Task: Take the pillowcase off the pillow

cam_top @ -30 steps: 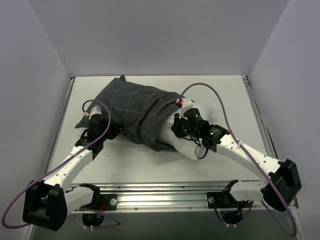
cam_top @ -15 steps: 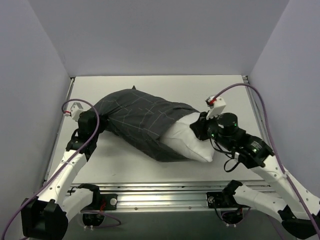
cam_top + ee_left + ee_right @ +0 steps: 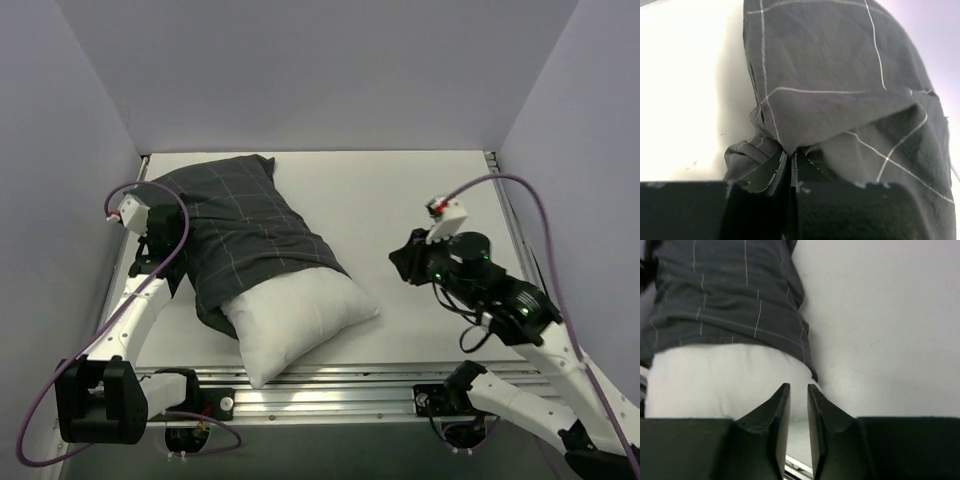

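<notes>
The dark checked pillowcase point(image 3: 225, 225) lies at the table's left and covers the far half of the white pillow point(image 3: 300, 318). The pillow's near half sticks out bare toward the front edge. My left gripper point(image 3: 178, 262) is at the pillowcase's left edge, shut on a fold of the cloth. In the left wrist view the fingers point(image 3: 789, 152) pinch the checked pillowcase point(image 3: 830, 75). My right gripper point(image 3: 398, 262) hovers right of the pillow, apart from it, narrowly open and empty. The right wrist view shows its fingers point(image 3: 797, 389) with a small gap, the pillow point(image 3: 715, 380) and the pillowcase point(image 3: 725, 305) beyond.
The white table point(image 3: 420, 190) is walled by grey panels on three sides. A metal rail point(image 3: 330, 385) with the arm bases runs along the front edge. Purple cables loop from both wrists.
The left gripper has pulled the pillowcase left and back, baring more pillow. The right gripper has let go of the pillow, which swung left toward the front edge, and has moved slightly right.
</notes>
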`<state>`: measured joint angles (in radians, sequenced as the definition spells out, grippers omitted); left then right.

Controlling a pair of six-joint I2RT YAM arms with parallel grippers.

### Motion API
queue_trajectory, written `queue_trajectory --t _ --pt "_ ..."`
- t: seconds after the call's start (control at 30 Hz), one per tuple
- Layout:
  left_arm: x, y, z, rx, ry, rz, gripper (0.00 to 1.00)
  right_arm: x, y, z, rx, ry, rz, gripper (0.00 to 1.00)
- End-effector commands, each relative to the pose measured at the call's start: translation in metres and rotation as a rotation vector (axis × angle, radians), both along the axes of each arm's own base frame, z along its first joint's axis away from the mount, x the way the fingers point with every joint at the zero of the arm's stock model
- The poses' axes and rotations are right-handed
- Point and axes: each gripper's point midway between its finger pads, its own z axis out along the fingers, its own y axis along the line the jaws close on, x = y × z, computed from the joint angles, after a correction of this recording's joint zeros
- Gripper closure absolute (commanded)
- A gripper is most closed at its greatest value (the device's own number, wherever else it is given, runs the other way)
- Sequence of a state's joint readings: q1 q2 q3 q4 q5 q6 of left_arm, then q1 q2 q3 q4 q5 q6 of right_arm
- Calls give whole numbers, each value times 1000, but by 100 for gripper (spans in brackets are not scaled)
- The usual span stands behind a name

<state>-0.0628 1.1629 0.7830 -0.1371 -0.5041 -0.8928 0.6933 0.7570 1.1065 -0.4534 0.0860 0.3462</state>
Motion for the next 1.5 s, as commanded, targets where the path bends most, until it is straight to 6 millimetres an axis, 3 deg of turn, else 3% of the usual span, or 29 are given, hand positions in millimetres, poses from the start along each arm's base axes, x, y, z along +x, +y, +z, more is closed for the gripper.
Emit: queue_trajectory --t 0.0,0.03,0.07,0.1,0.13,0.17,0.2,0.3,0.33,0.37,0.43,0.47,0.5,0.63,0.67,0.7,0.73,0.77,0.83,0.87,0.93,0.97,1.03,1.07,1.2,1.33,1.37,1.43,1.47 --pt "31 -24 45 -11 -130 -145 89 10 45 -41 28 110 129 81" --pt "32 -26 44 3 -117 -169 88 11 52 -53 45 141 142 77" --pt "34 -35 44 -4 -106 -221 82 12 59 -56 56 147 162 71" --pt "36 -40 42 -1 -92 -258 75 19 69 -59 72 145 173 58" --pt "39 -44 51 18 -94 -296 67 22 72 -66 69 156 172 52" --pt "38 -50 51 20 -76 -337 58 25 74 -71 65 160 169 47" --pt "38 -64 54 6 -73 -421 37 32 78 -80 52 169 160 38" --pt "28 -84 72 15 -38 -542 6 47 80 -102 16 200 115 26" --pt "23 -90 75 25 -21 -578 2 50 81 -108 10 208 111 24" --pt "12 -104 83 28 1 -631 5 51 83 -119 -7 231 114 21" --pt "-8 -119 81 60 75 -700 6 57 88 -122 0 224 127 18" --pt "-19 -141 92 84 71 -762 6 58 92 -127 1 238 140 17" --pt "-27 -149 90 102 92 -787 6 61 96 -124 12 223 158 16" --pt "-56 -161 54 107 233 -806 6 66 121 -130 47 212 281 14" --pt "-57 -160 43 101 256 -798 6 67 128 -143 41 242 310 14" --pt "-63 -156 20 94 313 -787 6 64 139 -142 69 241 372 15" --pt "-64 -155 10 84 334 -767 5 61 145 -148 72 253 407 18" --pt "-58 -154 -2 93 353 -749 5 58 151 -158 77 281 439 26" --pt "-50 -159 -19 75 372 -754 5 45 161 -157 118 291 516 41" --pt "-45 -168 -33 61 407 -782 4 38 165 -154 125 285 539 56" --pt "-28 -192 -30 47 356 -848 4 31 167 -148 130 264 545 67" --pt "-21 -205 -42 43 372 -884 4 21 167 -143 135 251 557 74" --pt "-9 -229 -38 49 336 -959 4 14 165 -142 133 247 541 80" --pt "3 -253 -27 57 283 -1008 4 13 160 -140 135 241 507 84" --pt "33 -293 7 67 153 -1096 4 6 158 -146 130 252 472 87" --pt "44 -295 39 115 88 -1104 6 19 153 -147 110 245 384 87" --pt "41 -291 54 129 53 -1101 6 23 149 -145 107 235 350 85" --pt "29 -282 57 153 48 -1103 6 39 135 -143 89 212 247 82" --pt "21 -272 78 176 -1 -1080 6 43 128 -137 97 197 213 79"
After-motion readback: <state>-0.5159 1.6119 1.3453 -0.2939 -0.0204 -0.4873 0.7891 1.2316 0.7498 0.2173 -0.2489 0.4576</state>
